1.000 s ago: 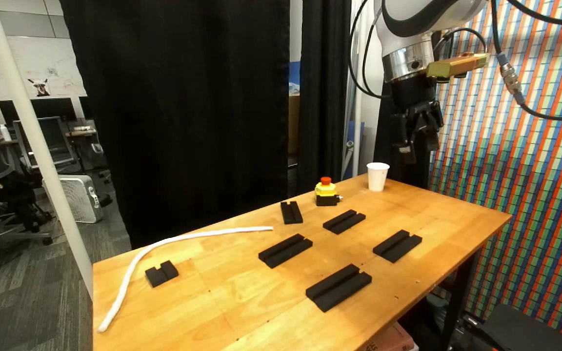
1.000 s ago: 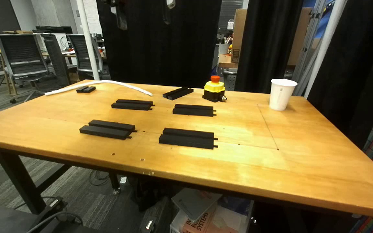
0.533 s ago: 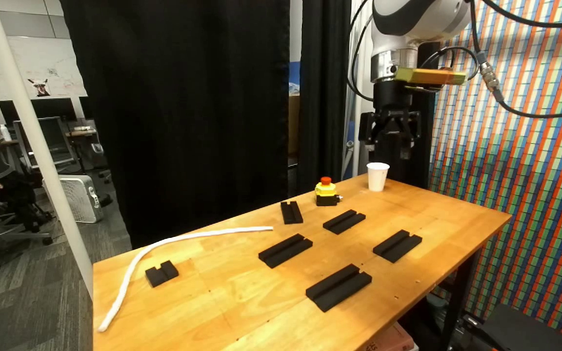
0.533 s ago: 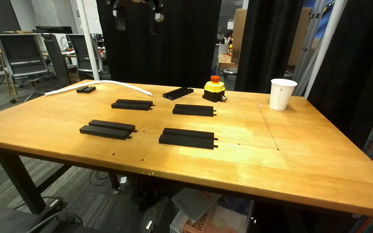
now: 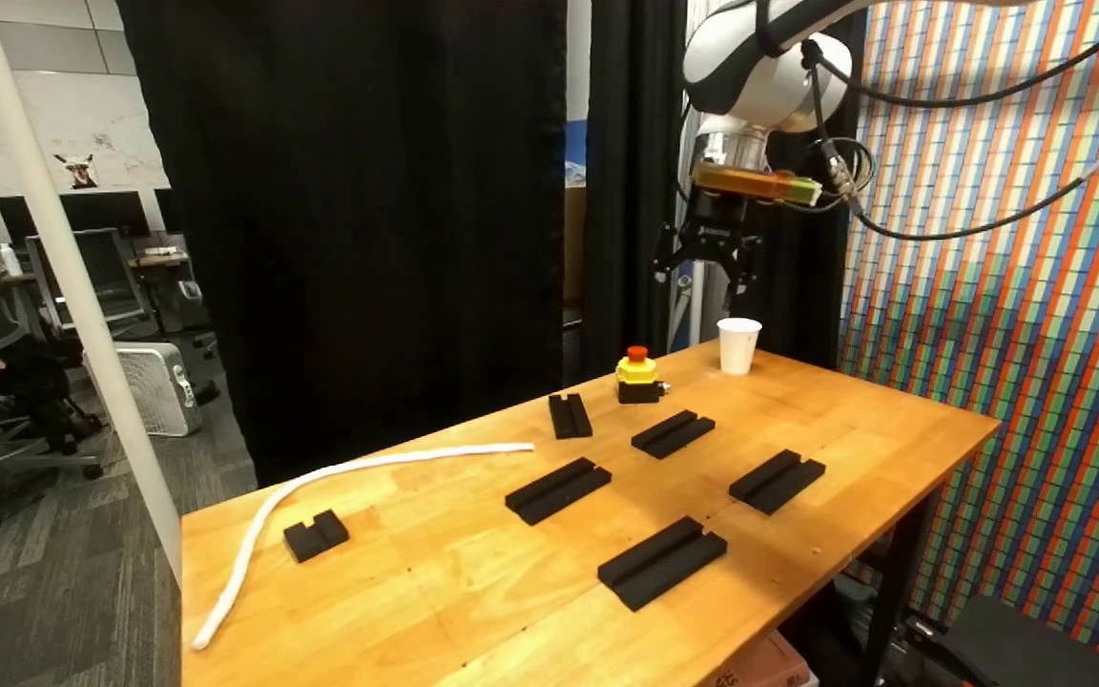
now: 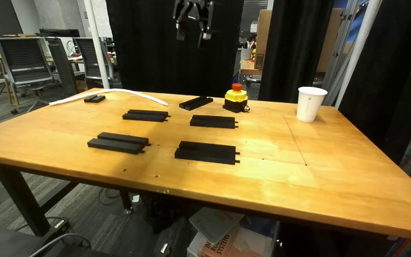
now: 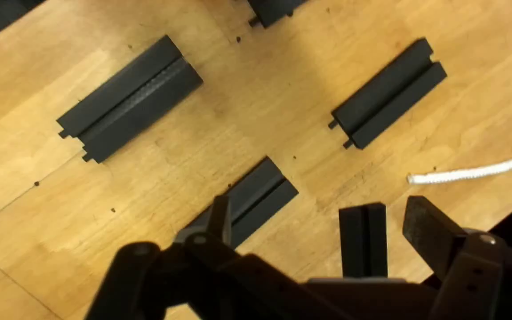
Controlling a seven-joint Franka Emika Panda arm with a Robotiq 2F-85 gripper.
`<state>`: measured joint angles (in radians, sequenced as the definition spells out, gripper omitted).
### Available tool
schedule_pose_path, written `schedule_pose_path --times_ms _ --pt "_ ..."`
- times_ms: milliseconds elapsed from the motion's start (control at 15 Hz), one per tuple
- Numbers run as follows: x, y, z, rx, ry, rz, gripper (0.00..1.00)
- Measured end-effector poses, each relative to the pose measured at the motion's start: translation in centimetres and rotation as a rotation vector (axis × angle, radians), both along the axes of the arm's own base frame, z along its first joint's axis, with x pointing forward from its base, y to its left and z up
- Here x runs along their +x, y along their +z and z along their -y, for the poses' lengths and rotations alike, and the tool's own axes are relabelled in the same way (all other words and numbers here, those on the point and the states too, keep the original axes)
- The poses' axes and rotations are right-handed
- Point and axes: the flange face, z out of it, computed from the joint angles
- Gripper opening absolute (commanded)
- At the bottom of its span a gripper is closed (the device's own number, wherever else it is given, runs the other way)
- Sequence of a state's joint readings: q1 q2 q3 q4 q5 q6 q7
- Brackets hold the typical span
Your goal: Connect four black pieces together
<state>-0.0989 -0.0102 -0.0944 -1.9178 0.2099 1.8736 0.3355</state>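
Tabletop (image 6: 334, 192) of warm-toned wood fills the foreground in an exterior view. Nearest lie two of the four black pieces, the left front bar (image 6: 118, 143) and the right front bar (image 6: 205, 153); behind them are the left rear bar (image 6: 145, 115) and the right rear bar (image 6: 212, 122). All four rest flat and apart, none joined. Each has a long groove facing up and two small pegs at its right-hand end. They probably point the same way so that one bar's pegs can push into the next bar's end; the gaps likely leave room to grip each.

Farther back, a white paper cup (image 6: 309, 105) stands upright at right. Left of it sits a yellow-and-red emergency stop button (image 6: 236, 99), likely placed for a quick halt, then a smaller black block (image 6: 196, 102) turned at an angle. At far left, a tiny black block (image 6: 95, 99) lies near a curved white cable (image 6: 120, 90).

Above, against a dark curtain (image 6: 162, 67), the pincer (image 6: 192, 36) hangs empty, jaws spread wide, presumably to fit across a bar. The wrist view shows the smaller black block through that gap, down on the wood.
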Motion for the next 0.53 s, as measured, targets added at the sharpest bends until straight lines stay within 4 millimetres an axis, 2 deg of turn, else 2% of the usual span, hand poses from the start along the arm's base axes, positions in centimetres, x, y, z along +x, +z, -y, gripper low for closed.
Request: schedule_pose_path --times_ms 267,533 --pt "4.8 -4.4 1.2 0.041 -0.211 -0.013 1.0" --pt "7.0 -9.1 1.3 0.048 -0.42 -0.045 1.0"
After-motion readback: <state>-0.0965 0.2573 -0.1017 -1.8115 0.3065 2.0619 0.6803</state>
